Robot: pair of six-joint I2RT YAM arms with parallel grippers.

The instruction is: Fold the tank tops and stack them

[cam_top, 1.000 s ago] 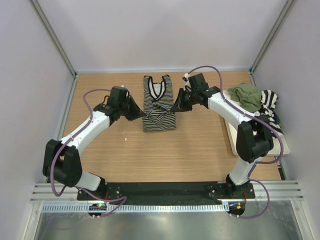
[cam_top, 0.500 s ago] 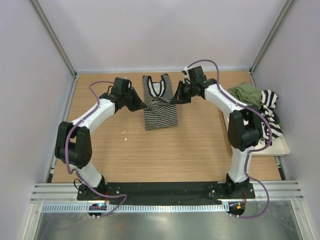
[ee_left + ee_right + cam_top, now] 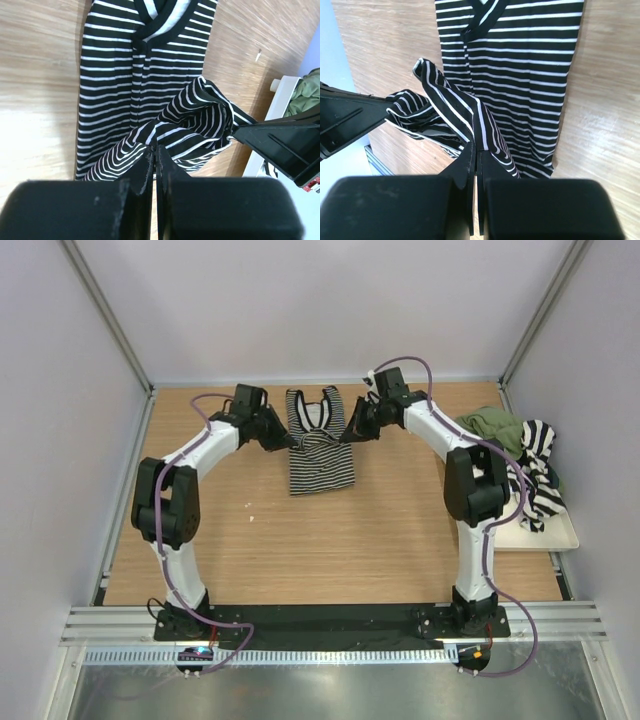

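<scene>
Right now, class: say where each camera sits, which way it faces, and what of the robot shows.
Top external: above and behind the bases, looking down on the table; both arms show.
Left wrist: on its arm, facing the pinstriped tank top past its shut left tool.
Right wrist: likewise, past the shut right tool.
Shared: both wrist views show that top, bunched up.

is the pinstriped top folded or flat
Partly folded: left gripper and right gripper hold the lower end of the pinstriped top doubled over; its neckline half lies flat.
</scene>
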